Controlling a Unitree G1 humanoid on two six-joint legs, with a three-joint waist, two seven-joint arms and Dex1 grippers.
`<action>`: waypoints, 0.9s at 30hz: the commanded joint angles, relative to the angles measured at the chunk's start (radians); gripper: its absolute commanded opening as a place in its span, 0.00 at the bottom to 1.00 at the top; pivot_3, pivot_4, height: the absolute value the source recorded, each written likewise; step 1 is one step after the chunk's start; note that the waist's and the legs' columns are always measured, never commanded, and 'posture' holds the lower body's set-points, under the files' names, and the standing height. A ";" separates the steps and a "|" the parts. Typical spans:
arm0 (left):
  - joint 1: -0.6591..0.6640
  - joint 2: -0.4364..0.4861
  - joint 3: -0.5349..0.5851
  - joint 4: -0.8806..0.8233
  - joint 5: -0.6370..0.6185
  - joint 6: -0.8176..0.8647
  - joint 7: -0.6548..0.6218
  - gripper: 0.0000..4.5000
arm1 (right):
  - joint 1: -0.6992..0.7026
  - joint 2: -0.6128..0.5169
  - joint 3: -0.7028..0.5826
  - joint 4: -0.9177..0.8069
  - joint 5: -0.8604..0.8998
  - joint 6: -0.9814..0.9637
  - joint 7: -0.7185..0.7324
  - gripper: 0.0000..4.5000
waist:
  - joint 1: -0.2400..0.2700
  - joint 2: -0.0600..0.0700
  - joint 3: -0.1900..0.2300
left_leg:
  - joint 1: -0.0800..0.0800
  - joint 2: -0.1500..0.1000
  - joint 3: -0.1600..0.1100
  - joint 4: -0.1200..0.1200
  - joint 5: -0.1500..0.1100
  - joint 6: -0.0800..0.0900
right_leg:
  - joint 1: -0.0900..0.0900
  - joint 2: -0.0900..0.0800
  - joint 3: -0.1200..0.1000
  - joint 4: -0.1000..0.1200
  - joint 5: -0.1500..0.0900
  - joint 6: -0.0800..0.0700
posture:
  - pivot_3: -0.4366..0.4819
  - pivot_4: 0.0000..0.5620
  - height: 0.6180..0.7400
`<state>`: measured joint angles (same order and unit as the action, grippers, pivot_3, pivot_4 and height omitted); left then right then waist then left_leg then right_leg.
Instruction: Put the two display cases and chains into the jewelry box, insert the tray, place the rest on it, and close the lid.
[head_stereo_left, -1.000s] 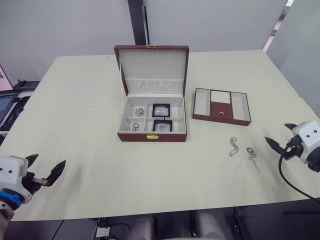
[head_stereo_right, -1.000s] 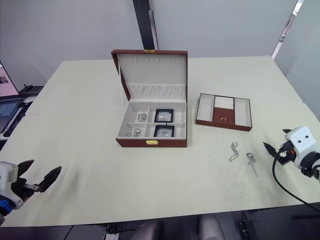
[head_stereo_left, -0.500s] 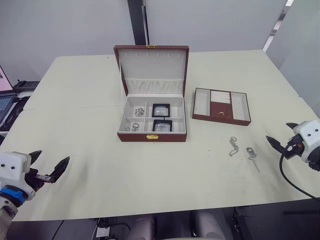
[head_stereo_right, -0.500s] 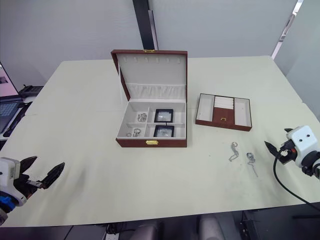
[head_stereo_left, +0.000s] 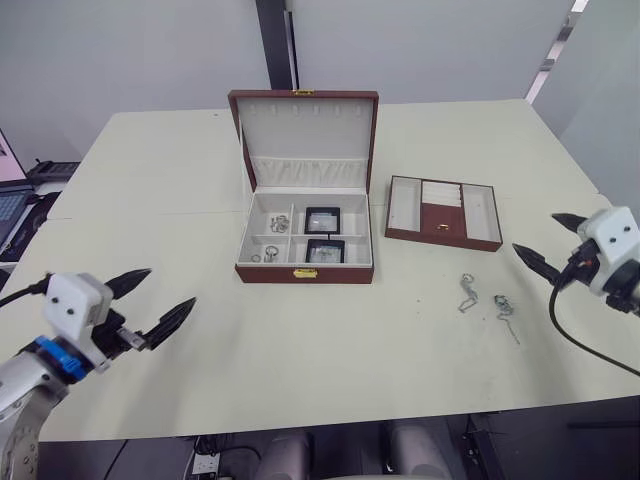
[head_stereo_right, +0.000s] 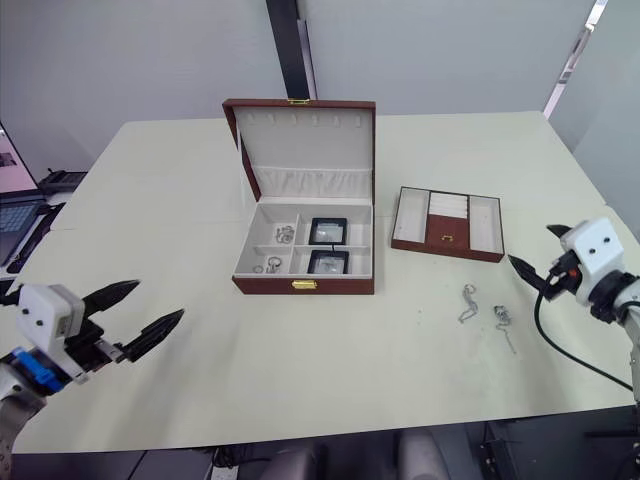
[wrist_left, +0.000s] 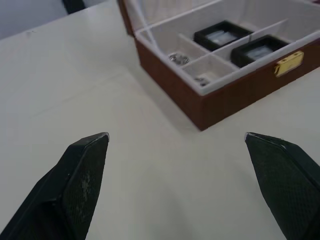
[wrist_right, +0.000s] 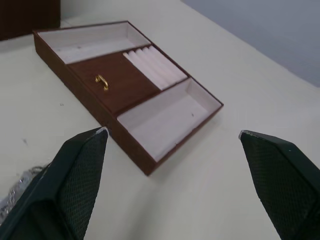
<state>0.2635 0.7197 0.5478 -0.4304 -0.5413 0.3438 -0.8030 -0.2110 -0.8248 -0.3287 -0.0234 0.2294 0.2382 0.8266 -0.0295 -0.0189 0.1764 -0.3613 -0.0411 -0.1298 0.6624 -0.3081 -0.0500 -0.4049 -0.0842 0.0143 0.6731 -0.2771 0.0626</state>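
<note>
On the pale table (head_stereo_left: 200, 170), toward its far middle: one jewelry box (head_stereo_left: 305, 272), reddish-brown wood with a gold front clasp, its lid (head_stereo_left: 305, 140) standing upright, cream-lined with a gathered pocket and a row of hooks. Cream interior divided into compartments. Right-hand compartments: two display cases (head_stereo_left: 322, 220), black-framed with clear windows, one farther and one nearer (head_stereo_left: 324, 250), each lying flat in its own section. Left-hand compartments: small silvery pieces, one clump (head_stereo_left: 279, 224) in the far section and what look like two small rings (head_stereo_left: 264, 255) in the near one; the exact count is hard to tell. Right of the box, apart from it: one shallow brown tray (head_stereo_left: 443, 212) with three cream-lined sections and a small gold handle on a brown centre panel, sitting on the table. Nearer than the tray, on bare table: the rest, two items, one short chunky-linked piece (head_stereo_left: 466, 292) and just to its right one small clump trailing a thin chain (head_stereo_left: 505, 310), not touching. Left gripper (head_stereo_left: 150, 298), near-left over the table, fingers spread wide and holding nothing. Right gripper (head_stereo_left: 552, 240), at the right edge near the two loose pieces, fingers likewise spread wide and empty.
</note>
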 joint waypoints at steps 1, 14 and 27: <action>-0.086 0.048 -0.087 -0.123 -0.081 0.080 -0.010 1.00 | -0.085 -0.035 0.087 -0.084 0.024 0.090 0.041 0.99 | 0.000 0.000 0.000 | 0.000 0.000 0.000 0.000 0.000 0.000 | 0.000 0.000 0.000 0.000 0.000 0.000 | 0.48 0.27 1.00; -0.310 0.110 -0.275 -0.231 -0.174 0.235 -0.006 1.00 | -0.404 -0.090 0.443 0.191 -0.222 0.125 0.145 0.87 | -0.003 0.000 0.000 | -0.001 -0.001 0.000 0.000 0.001 -0.002 | -0.001 0.000 0.000 0.000 0.000 0.000 | 0.48 0.27 1.00; -0.464 0.057 -0.346 -0.273 -0.238 0.303 0.084 1.00 | -0.646 -0.002 0.629 0.607 -0.411 0.032 0.201 0.87 | -0.003 0.000 0.001 | -0.002 -0.001 0.000 0.001 0.002 -0.004 | -0.001 0.000 0.000 -0.001 0.000 0.000 | 0.48 0.27 1.00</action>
<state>-0.1838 0.7784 0.2000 -0.6681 -0.7533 0.6445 -0.7308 -0.8205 -0.8191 0.3038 0.5642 -0.1633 0.2955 1.0285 -0.0321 -0.0191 0.1770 -0.3631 -0.0422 -0.1294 0.6631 -0.3058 -0.0539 -0.4063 -0.0841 0.0145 0.6724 -0.2770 0.0627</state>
